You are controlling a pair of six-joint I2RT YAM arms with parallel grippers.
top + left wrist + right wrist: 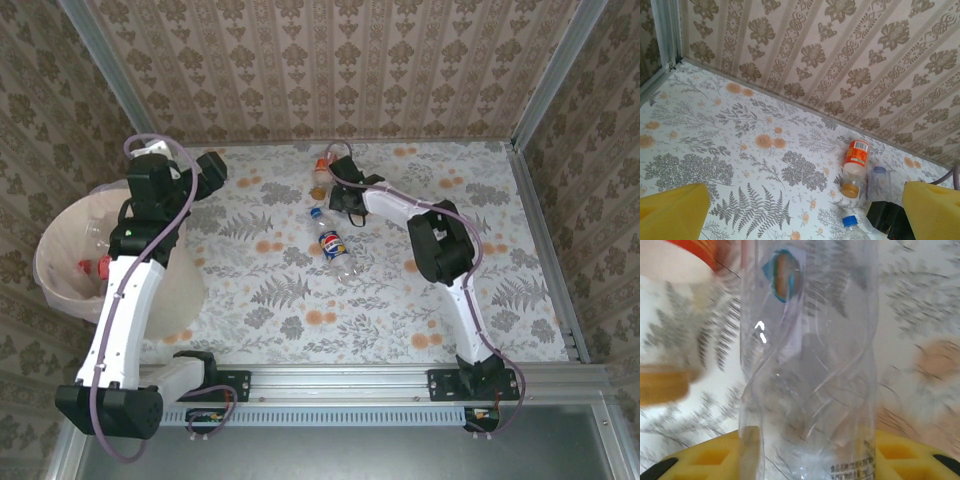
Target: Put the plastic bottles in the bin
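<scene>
The pale pink bin [42, 262] stands at the left with red-capped bottles [95, 266] inside its clear liner. My left gripper [214, 170] hovers beside the bin; in the left wrist view its yellow fingers [675, 212] are spread wide, and the left gripper [805, 212] is open and holds nothing. On the table lie an orange-labelled bottle [320, 178] [856, 161] and a blue-capped bottle [335, 243] [852, 227]. My right gripper [345, 197] [807, 452] is shut on a clear bottle [807, 365] [879, 184], with a yellow finger against each side of it.
Patterned walls with metal corner posts [545, 85] enclose the floral table [300, 300] on three sides. The right arm [440, 240] stretches across the middle toward the back. A cable [165, 145] loops over the left arm.
</scene>
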